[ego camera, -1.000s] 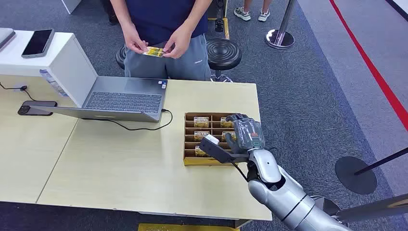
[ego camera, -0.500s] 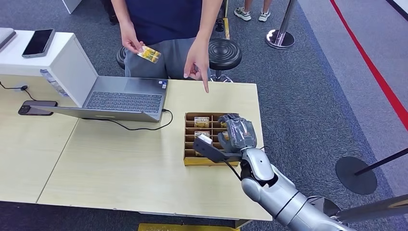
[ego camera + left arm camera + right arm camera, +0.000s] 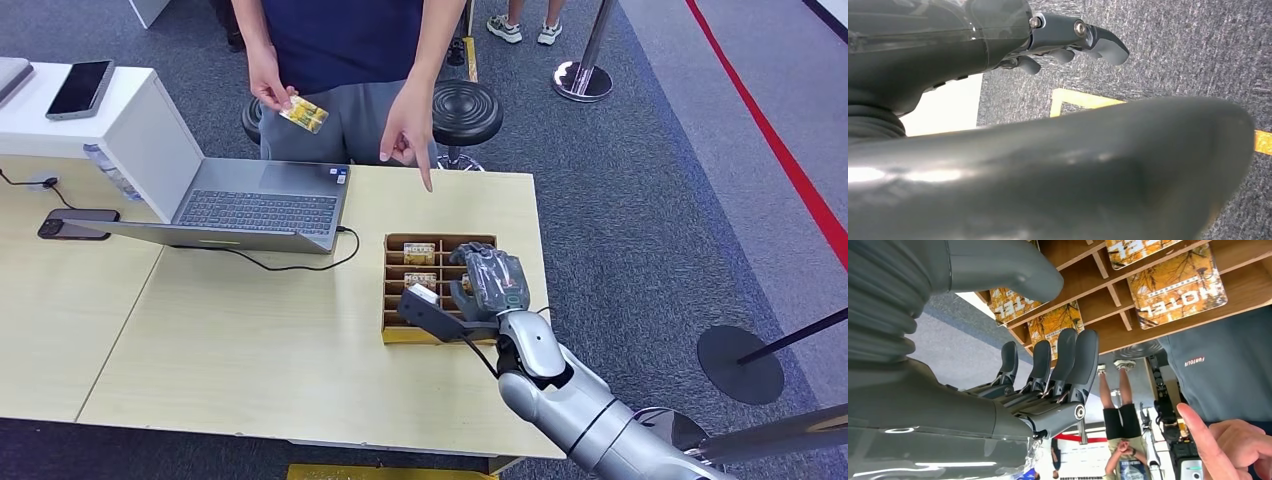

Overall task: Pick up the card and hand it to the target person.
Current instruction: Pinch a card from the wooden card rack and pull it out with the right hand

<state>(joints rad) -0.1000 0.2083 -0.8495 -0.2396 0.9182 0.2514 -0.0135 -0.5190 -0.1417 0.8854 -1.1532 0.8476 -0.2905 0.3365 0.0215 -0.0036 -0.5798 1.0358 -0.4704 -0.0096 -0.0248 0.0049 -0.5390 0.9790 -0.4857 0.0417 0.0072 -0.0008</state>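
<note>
The right hand is hovering over the right part of the compartmented cardboard tray, which is sitting on the light wooden table near its right edge. In the right wrist view the right hand is showing its fingers extended side by side with the thumb set apart from them; nothing is lying between thumb and fingers, so the hand is holding nothing.

The tray is holding several orange-yellow cards printed with the word HOTEL, lying flat in separate compartments. In the right wrist view the same cards are lying just beyond the fingertips; whether the fingertips are touching any card cannot be told.

A person is standing at the far side of the table. One hand of the person is holding up one more card in front of the waist, just beyond the far edge of the table. The other hand of the person is pointing a finger down towards the far edge of the table, beyond the tray.

An open laptop is sitting on the table to the left of the tray, with a black cable running from it. A black stool is standing on the grey carpet behind the table.

The left hand is hanging over the grey carpet, in the left wrist view. Its fingers are gently curled and holding nothing.
</note>
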